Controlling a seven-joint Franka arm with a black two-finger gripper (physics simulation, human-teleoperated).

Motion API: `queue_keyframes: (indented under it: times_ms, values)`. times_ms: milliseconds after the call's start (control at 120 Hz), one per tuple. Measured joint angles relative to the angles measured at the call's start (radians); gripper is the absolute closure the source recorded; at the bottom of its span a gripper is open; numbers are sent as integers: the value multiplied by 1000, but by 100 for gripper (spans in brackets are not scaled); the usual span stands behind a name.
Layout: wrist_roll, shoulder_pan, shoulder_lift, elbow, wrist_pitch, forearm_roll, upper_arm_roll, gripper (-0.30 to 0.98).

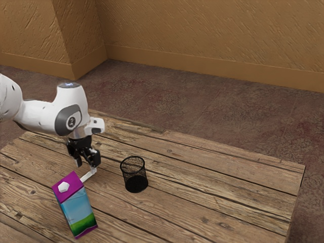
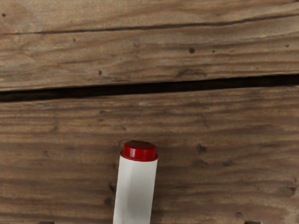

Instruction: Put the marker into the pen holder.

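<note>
The marker (image 1: 88, 175) lay just under the claw (image 1: 87, 164), outside the pen holder (image 1: 135, 183) and toward the exterior view's left of it. Its red end (image 2: 139, 151) pointed out from beneath the claw, and its white barrel ran back in line with the space between the fingertips. The claw hung over the table (image 1: 217, 202), also to the exterior view's left of the pen holder. Its two fingers stood spread wide, with a gap on either side of the marker, pinching nothing.
</note>
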Motion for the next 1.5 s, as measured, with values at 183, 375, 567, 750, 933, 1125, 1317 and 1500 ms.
queue_keyframes:
  times_ms: [183, 375, 567, 750, 933, 1125, 1317, 1500]
  values:
    - [27, 7, 31, 3, 33, -5, 0, 23]
    - [48, 15, 59, 11, 51, -8, 0, 33]
    - [63, 28, 73, 18, 59, -9, -1, 53]
    - [73, 29, 80, 18, 62, -17, 0, 68]
    - [73, 30, 53, 18, 63, -11, 0, 75]
    - [67, -19, -133, 15, 1, -11, -3, 78]
    - [77, -133, -241, 16, -44, -104, -5, 78]
    - [93, -240, -312, 56, -59, -144, -2, 77]
